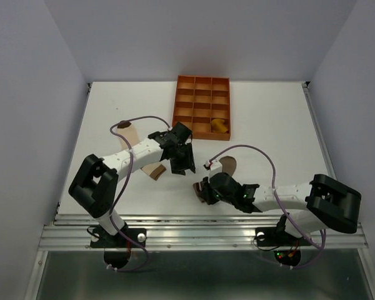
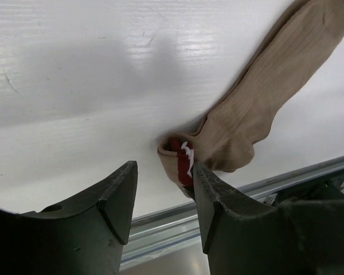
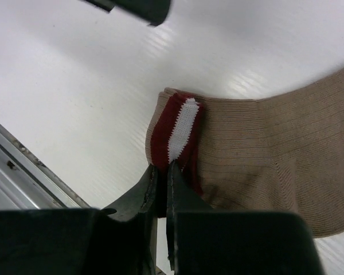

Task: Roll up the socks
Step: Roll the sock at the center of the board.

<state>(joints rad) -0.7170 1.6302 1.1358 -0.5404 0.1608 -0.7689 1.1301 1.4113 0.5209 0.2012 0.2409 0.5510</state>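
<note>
The taupe-brown sock [image 1: 229, 165] lies on the table near the front middle, its red-and-white striped cuff [image 3: 179, 133] toward the front edge. My right gripper [image 3: 162, 167] is shut on that cuff; in the top view it [image 1: 202, 191] sits low at the sock's near end. My left gripper [image 1: 184, 160] is open and empty, hovering just left of the sock; in its wrist view [image 2: 162, 172] the cuff [image 2: 178, 156] lies just beyond its right finger [image 2: 209, 195]. The mustard-yellow sock [image 1: 220, 125] sits rolled in the orange tray. The cream sock [image 1: 130, 134] lies flat at the left, partly under the left arm.
The orange gridded tray [image 1: 202, 82] stands at the back middle. The table's front rail [image 1: 200, 232] runs close below both grippers. A tan sock end [image 1: 155, 170] pokes out under the left forearm. White walls enclose the table on three sides.
</note>
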